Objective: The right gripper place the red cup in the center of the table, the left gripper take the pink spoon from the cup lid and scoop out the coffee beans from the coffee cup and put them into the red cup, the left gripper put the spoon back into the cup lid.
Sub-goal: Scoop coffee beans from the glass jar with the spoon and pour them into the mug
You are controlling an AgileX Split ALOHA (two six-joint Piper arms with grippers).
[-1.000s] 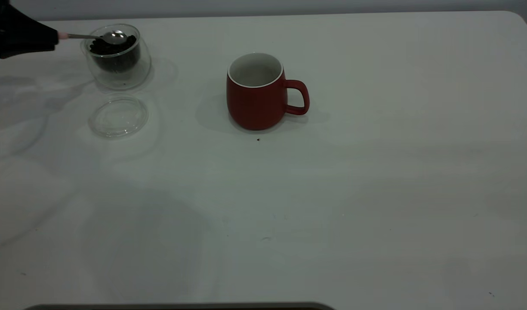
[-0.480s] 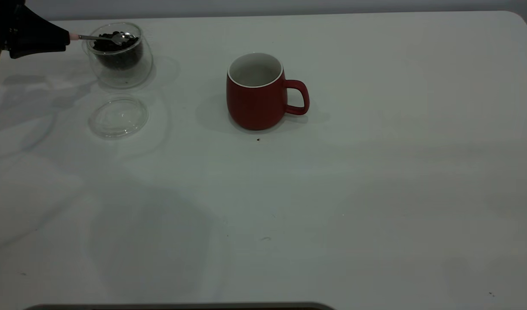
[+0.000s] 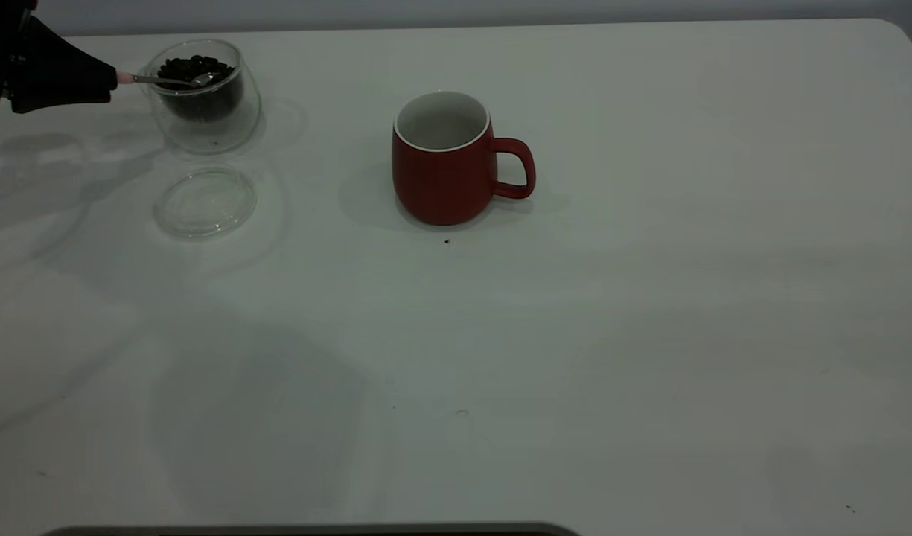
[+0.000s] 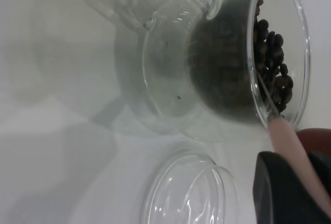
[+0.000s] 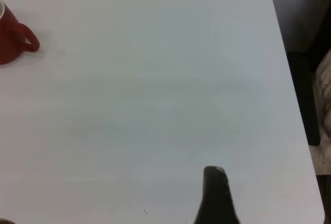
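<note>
Pink-handled teaspoon with a silver metal bowl (image 3: 174, 80) lay nearly level, its bowl dipped into the dark brown coffee beans (image 3: 195, 68) heaped in the squat clear double-walled glass cup (image 3: 204, 97) at the bench's far left corner. Your black tapered left gripper (image 3: 98, 78) was clamped on the pink handle just outside the glass rim. The round flat clear lid (image 3: 205, 202) sat on the white bench (image 3: 649, 298) just in front of the glass cup, bare of anything. The dark red ceramic mug with white inside (image 3: 444, 160) stood upright near the bench's middle, handle pointing right. Of your right gripper (image 5: 217, 195) only one black finger showed, above bare bench well apart from the mug; I could not tell its state.
</note>
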